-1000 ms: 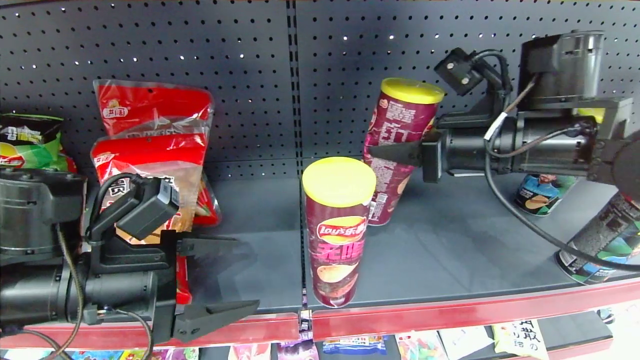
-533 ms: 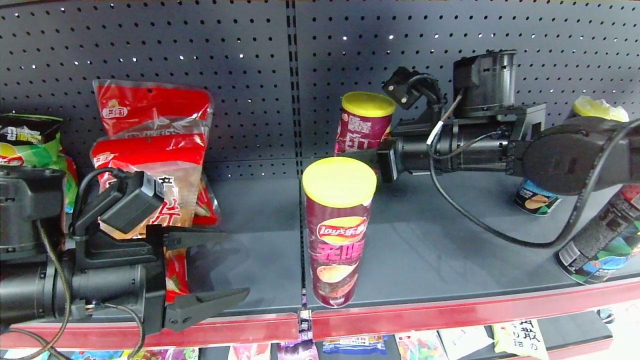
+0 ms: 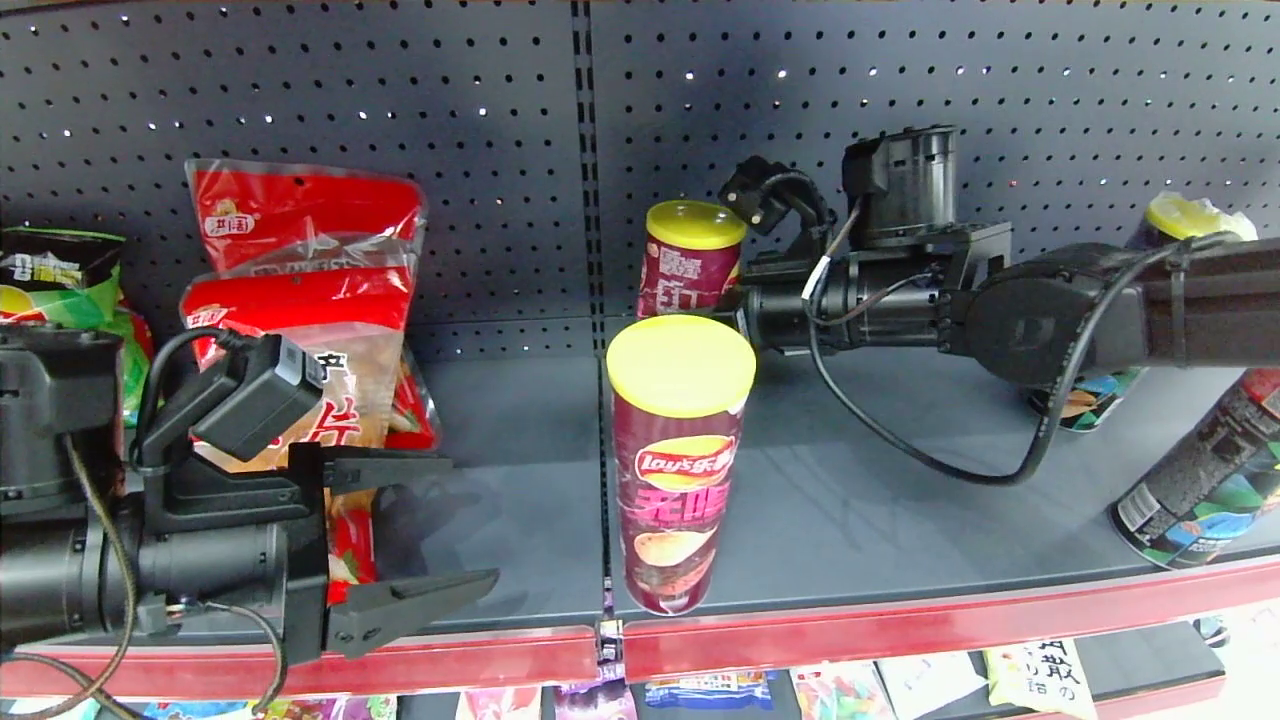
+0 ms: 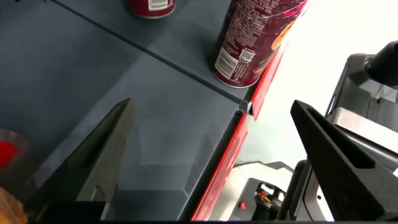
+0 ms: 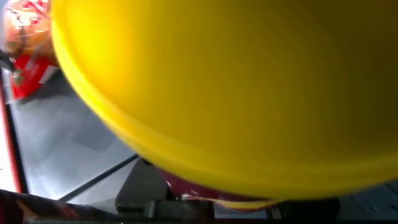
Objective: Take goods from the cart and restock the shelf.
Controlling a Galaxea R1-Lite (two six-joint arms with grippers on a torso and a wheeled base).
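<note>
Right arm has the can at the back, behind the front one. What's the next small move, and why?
Probably ease the held can straight down until it seats on the shelf, before opening. The right pincer grips it upright close to the pegboard, directly behind the front can, which hides its base in the head view, so contact isn't confirmed.

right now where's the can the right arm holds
Head view: the held can is mid-shelf at the back, near the pegboard, just behind the front can.

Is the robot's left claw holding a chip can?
No, the left gripper is open and empty, apart from the front chip can standing on the shelf.
</note>
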